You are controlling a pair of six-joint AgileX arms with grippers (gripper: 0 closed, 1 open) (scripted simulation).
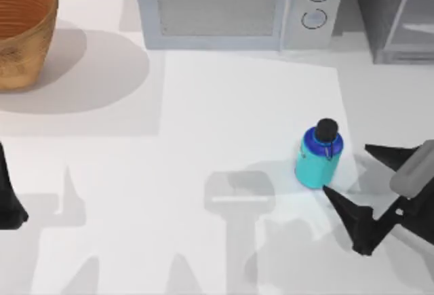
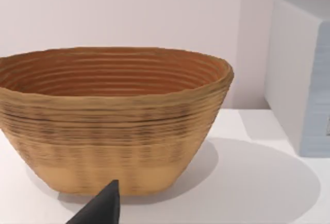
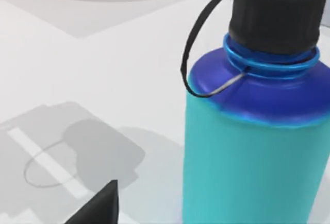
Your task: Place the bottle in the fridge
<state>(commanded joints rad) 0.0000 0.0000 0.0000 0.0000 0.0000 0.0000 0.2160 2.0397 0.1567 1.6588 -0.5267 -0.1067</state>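
The bottle (image 1: 319, 154) stands upright on the white table, right of centre, with a teal body, blue shoulder and black cap. My right gripper (image 1: 345, 168) is open just to its right and slightly nearer the front edge. One finger lies behind the bottle's right side and the other reaches toward its base; neither touches it. The right wrist view has the bottle (image 3: 252, 147) close up with its black strap, and one dark fingertip (image 3: 100, 206) apart from it. The fridge (image 1: 400, 10) is the dark grey box at the back right corner. My left gripper (image 1: 8, 207) is parked at the left edge.
A light grey microwave (image 1: 230, 7) with two round dials stands at the back centre, left of the fridge. A woven basket (image 1: 20, 30) sits at the back left, and the basket (image 2: 113, 121) shows large in the left wrist view. Bare tabletop lies between bottle and fridge.
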